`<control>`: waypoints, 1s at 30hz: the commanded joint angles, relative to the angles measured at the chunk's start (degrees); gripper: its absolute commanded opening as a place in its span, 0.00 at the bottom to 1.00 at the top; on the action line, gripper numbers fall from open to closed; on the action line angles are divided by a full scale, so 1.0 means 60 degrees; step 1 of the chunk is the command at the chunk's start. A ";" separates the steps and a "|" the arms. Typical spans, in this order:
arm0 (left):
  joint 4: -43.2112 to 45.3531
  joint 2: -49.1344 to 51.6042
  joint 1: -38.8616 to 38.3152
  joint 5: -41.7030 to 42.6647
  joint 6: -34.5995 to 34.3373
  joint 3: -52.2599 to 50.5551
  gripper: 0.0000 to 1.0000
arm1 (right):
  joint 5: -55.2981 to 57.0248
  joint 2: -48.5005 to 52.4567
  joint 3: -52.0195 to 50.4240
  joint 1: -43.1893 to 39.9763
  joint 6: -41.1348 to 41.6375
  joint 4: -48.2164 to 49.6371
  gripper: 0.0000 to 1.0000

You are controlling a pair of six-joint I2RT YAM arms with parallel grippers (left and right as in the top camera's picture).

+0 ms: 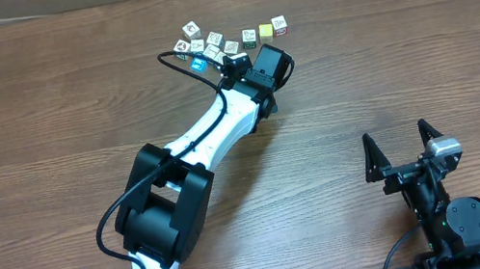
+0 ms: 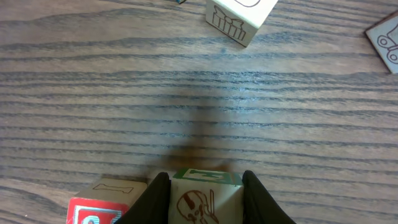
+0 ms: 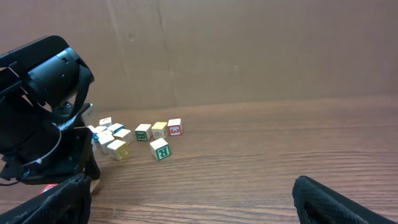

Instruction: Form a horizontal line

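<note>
The wooden worktop (image 1: 40, 109) carries everything. The white-and-black left arm (image 1: 201, 136) reaches across it to the far cubes, and its wrist covers part of them from overhead. The right arm (image 1: 443, 208) sits at the near right edge, well apart from the cubes, and the right gripper (image 1: 393, 129) has its fingers spread wide with nothing between them.

The left gripper (image 2: 205, 186) is clamped on a green-edged cube (image 2: 205, 202) with a brown drawing, cut off by the frame bottom. A red-faced cube (image 2: 93, 211) is just beside it, also cut off.

The horizontal line (image 3: 160, 129) is three cubes side by side at the far centre, its right end red and white. A lone green cube (image 3: 160, 149) stands just in front of it. The irregular bunch (image 1: 206, 47) lies to its left, pictures too small to read.
</note>
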 commanded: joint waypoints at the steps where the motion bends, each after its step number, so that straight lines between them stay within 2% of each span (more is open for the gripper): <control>1: 0.0029 -0.0342 -0.0069 -0.0200 0.0200 0.0062 0.08 | 0.0084 -0.0073 -0.0098 -0.0055 -0.0069 0.0033 1.00; 7: 0.0004 -0.0339 -0.0076 0.0375 0.0426 0.0062 0.04 | 0.0084 -0.0073 -0.0098 -0.0055 -0.0069 0.0033 1.00; 24: 0.0004 -0.0091 -0.0127 0.0197 0.0441 0.0036 0.04 | 0.0084 -0.0073 -0.0098 -0.0055 -0.0069 0.0033 1.00; 30: 0.0007 -0.0091 -0.0127 0.0197 0.0441 0.0036 0.13 | 0.0084 -0.0073 -0.0098 -0.0055 -0.0069 0.0033 1.00</control>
